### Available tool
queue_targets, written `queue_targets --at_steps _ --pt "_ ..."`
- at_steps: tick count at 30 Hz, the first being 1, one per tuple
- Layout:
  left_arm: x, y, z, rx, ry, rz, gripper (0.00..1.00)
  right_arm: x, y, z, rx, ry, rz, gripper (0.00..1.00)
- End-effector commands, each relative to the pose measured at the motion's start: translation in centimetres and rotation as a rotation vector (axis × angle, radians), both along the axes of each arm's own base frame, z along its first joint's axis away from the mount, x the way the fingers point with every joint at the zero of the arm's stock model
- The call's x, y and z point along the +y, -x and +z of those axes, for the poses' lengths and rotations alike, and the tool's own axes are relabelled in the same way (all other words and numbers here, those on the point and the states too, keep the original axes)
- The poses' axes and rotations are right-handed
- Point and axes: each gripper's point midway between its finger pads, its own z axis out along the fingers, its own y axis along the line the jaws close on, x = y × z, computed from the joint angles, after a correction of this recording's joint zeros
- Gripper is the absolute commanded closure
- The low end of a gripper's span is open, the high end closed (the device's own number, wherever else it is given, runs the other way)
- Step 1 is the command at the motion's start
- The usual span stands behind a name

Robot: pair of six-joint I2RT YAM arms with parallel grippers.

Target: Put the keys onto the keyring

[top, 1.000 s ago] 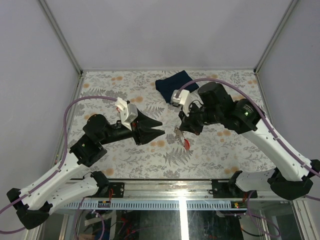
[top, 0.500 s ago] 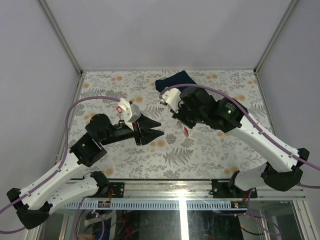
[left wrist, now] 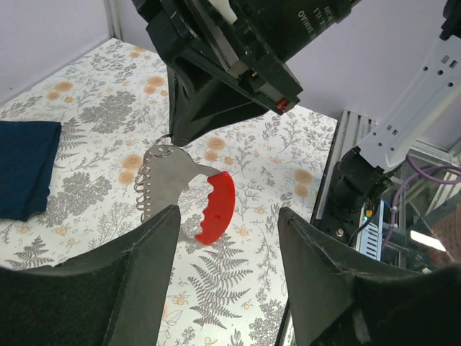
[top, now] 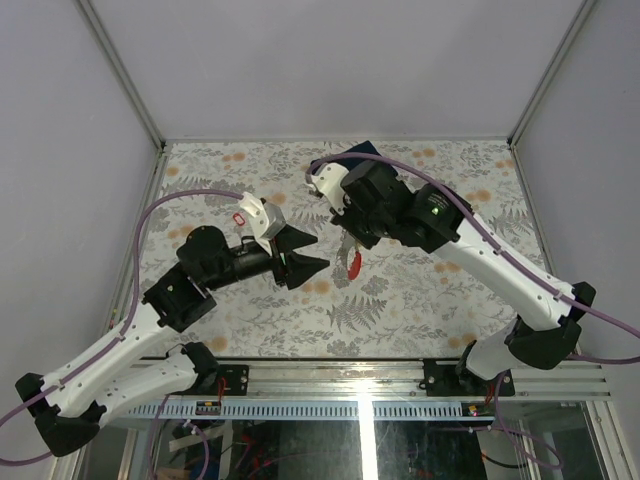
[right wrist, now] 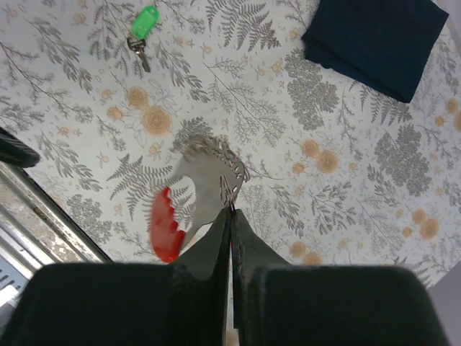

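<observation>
Shows the keyring hanging clear of the table, pinched at its top edge by the clenched right gripper, with the red tag dangling at its lower end. Places the left gripper just beside and facing the keyring, jaws released and grasping nothing, fingers framing the grey loop without touching it. Locates the green-headed key flat on the patterned table, well apart from the keyring, and the folded blue cloth off to the far side. Finds no yellow-orange key in any view. Reads as the presenting step: keyring raised and steadied, no key threaded yet, task judged barely begun. Calls next for either a handover of the keyring to the open left jaws or a reach down for the green-headed key, then a fine alignment of the key's small hole with the loop's opening. Demands a firm, unmoving hold on the thin loop against swinging.
</observation>
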Motion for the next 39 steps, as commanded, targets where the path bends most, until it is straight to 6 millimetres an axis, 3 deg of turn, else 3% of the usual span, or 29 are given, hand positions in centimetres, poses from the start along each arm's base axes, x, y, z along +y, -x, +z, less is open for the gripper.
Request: queue_targets --at_steps 1,9,10,13,14,20,25,29,39 --pt "0.7 -1.4 0.1 0.006 0.014 0.096 0.43 1.5 -1.1 0.9 0.032 -0.081 -0.021 1.0" --pt "1.9 -3.9 -0.7 0.065 0.002 0.291 0.45 2.7 -2.3 0.0 0.113 -0.176 -0.027 1.0" --pt "2.0 -4.0 -0.9 0.079 -0.018 0.301 0.39 2.8 -2.3 -0.1 0.115 -0.18 -0.025 1.0" --pt "2.0 -4.7 -2.4 0.124 -0.089 0.332 0.02 2.8 -2.2 -0.3 0.12 -0.189 -0.021 1.0" --pt "2.0 -4.7 -2.6 0.132 -0.095 0.333 0.0 2.8 -2.2 -0.4 0.121 -0.189 -0.021 1.0" --pt "3.5 -5.5 -2.5 0.161 -0.058 0.442 0.0 2.2 -2.2 -0.3 0.113 -0.196 -0.031 1.0" --pt "4.2 -5.5 -2.4 0.149 -0.124 0.454 0.0 1.6 -2.3 -0.3 0.103 -0.196 -0.044 1.0" --pt "4.7 -5.8 -3.3 0.158 -0.145 0.486 0.0 1.2 -2.5 -0.4 0.098 -0.196 -0.058 1.0" --pt "2.4 -6.7 -5.9 0.294 -0.125 0.483 0.0 0.9 -3.9 -0.1 0.087 -0.239 -0.118 1.0"
